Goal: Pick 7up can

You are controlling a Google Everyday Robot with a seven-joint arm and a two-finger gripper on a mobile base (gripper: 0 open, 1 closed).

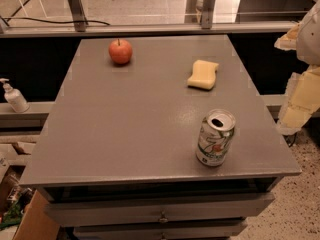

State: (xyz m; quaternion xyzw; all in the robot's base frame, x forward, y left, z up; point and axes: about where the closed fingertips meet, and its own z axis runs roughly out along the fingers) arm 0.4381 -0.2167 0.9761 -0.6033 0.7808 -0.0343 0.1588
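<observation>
Silver-white 7up can stands upright on grey table, near the front-right corner, top opened. Label: green print w/ red spot, wording not legible. Yellow sponge sits behind the can; red apple far back-left of it. Gripper hangs right of the can, past the table edge, well apart. Its state: fully open.

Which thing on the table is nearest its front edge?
The 7up can; apple and sponge sit farther back. The gripper hangs at the view's right edge, off the table.
</observation>
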